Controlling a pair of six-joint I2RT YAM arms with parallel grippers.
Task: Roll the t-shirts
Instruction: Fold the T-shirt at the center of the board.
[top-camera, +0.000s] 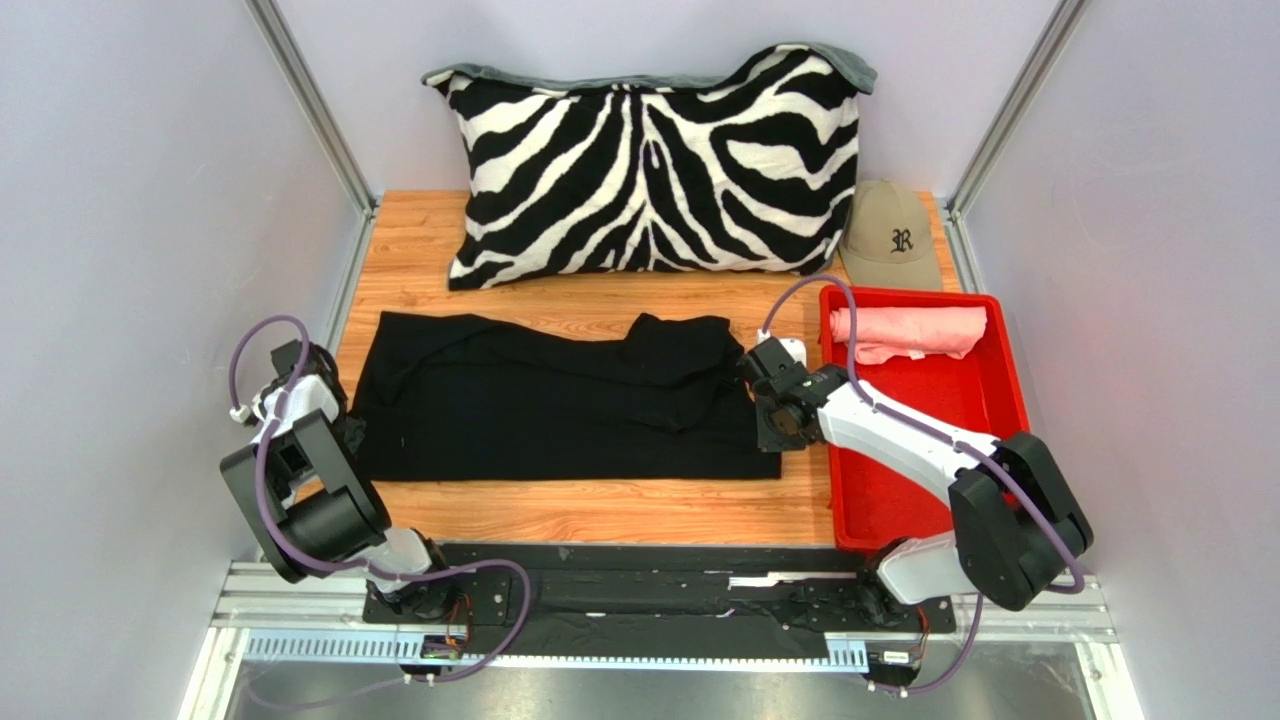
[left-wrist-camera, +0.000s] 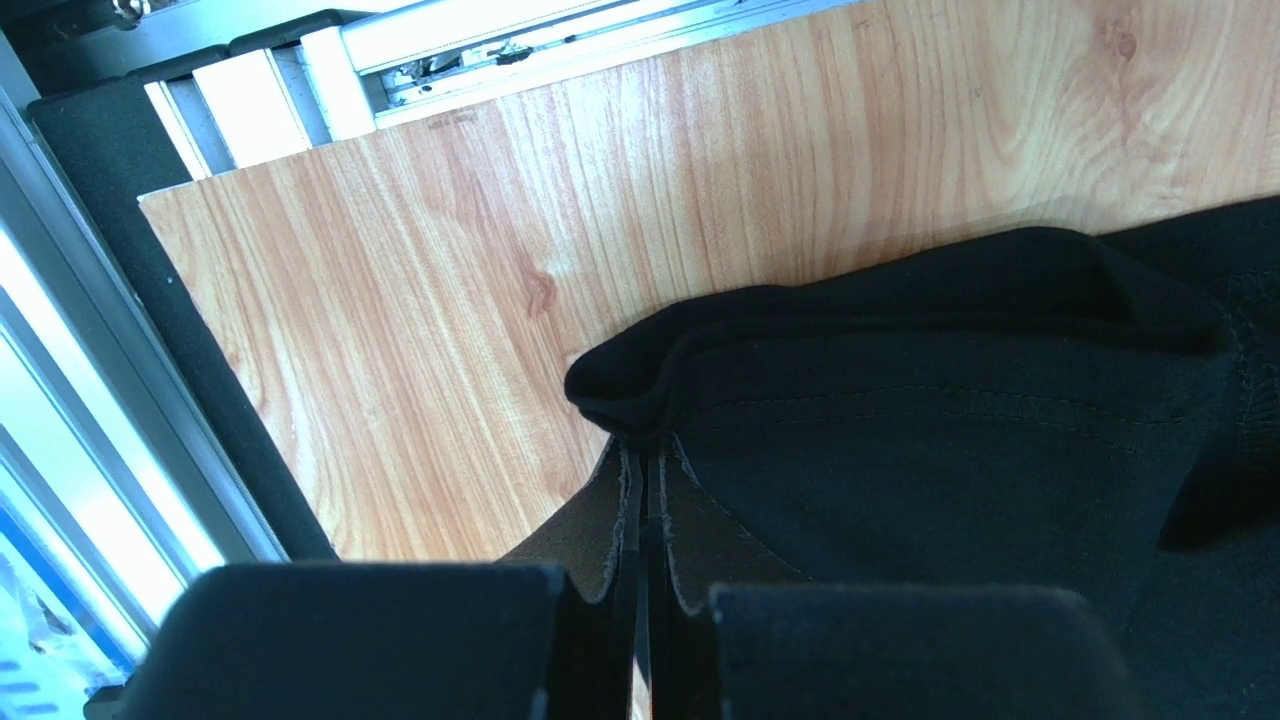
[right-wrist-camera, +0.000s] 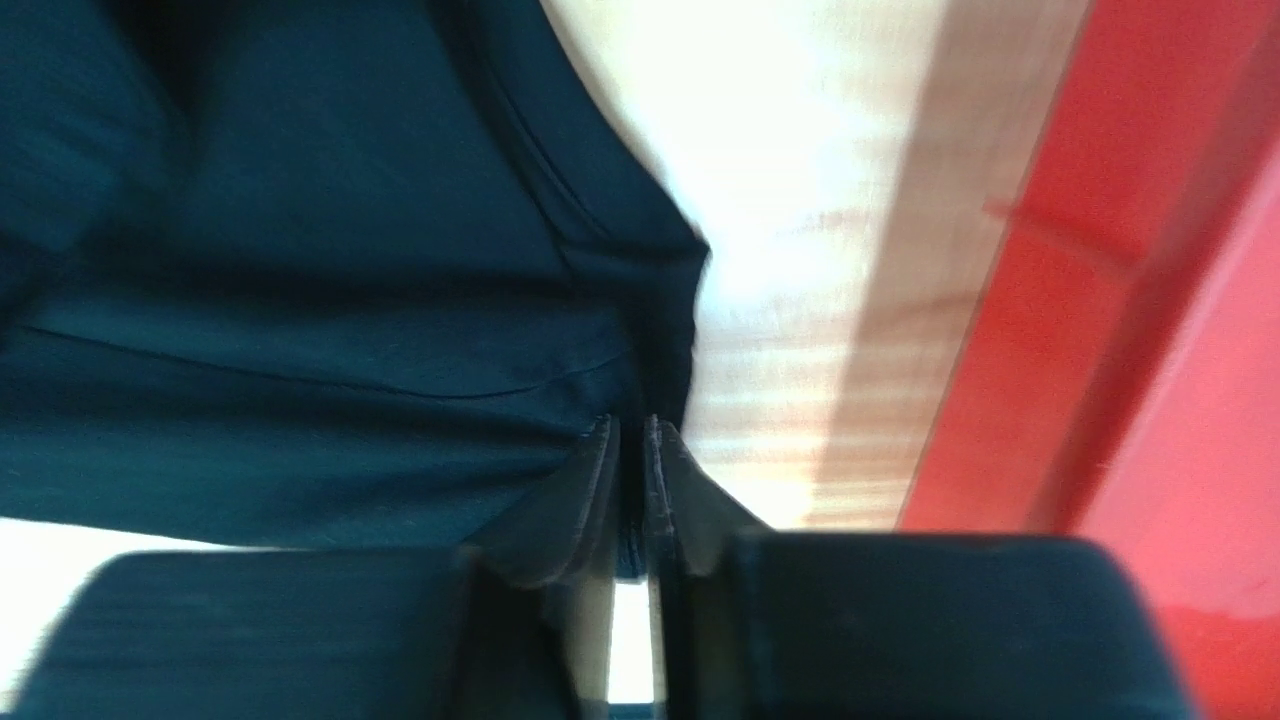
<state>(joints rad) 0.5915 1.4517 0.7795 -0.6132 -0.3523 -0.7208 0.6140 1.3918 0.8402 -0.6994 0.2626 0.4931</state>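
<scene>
Table (top-camera: 601, 510) holds 1 blk tee (top-camera: 556, 405); tray (top-camera: 984, 398) 1 pink tee (top-camera: 909, 330).

Pale grey walls (top-camera: 135, 180), wood-grain tabletop (top-camera: 601, 510), aluminium corner posts (top-camera: 307, 90), even bright light

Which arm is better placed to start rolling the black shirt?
Left, probably. The left gripper is shut on a raised fold of the black shirt at its left edge, ready to turn it over. The right gripper sits at the opposite edge, but its hold is unclear.
</scene>
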